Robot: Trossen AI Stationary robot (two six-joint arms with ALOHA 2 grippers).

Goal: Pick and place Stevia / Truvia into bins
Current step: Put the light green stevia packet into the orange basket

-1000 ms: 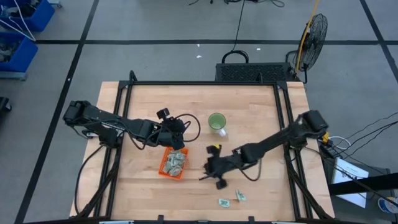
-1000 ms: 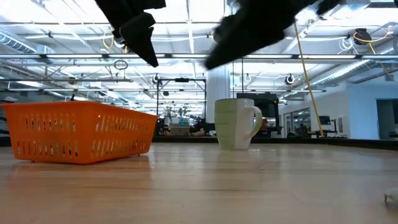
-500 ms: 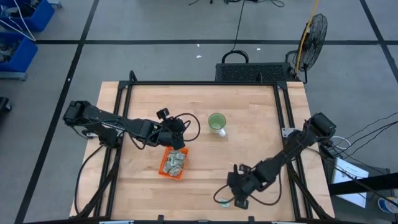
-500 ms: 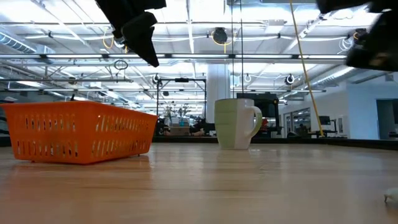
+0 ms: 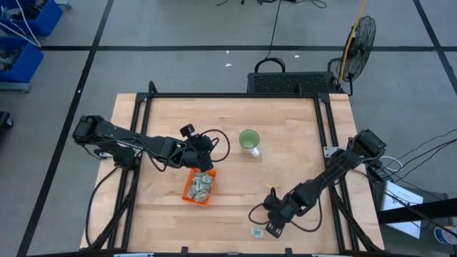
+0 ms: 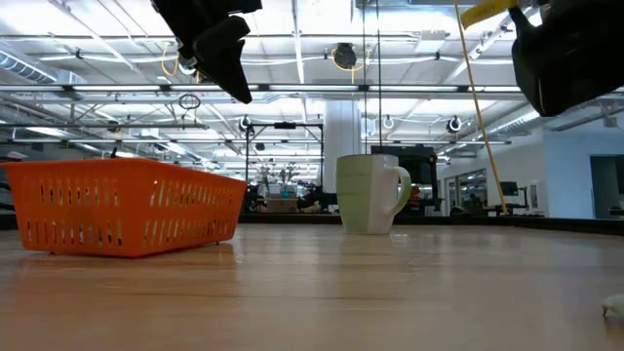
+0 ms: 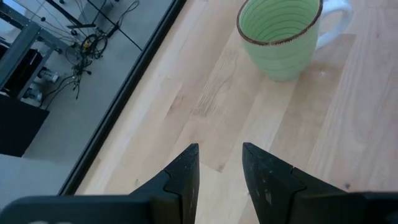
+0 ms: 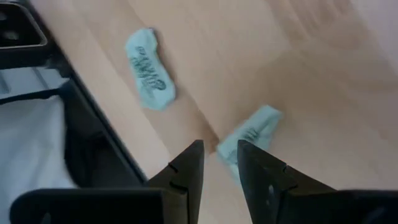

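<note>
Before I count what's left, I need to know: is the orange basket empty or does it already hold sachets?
Not empty: the high view shows a pile of sachets inside the orange basket.

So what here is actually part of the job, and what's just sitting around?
Part of the job:
- two loose sachets by the table's front edge
- orange basket with sachets inside
- right hand, above the loose sachets
- left hand, over the basket's far end

Just sitting around:
- green cup
- fan on the floor
</note>
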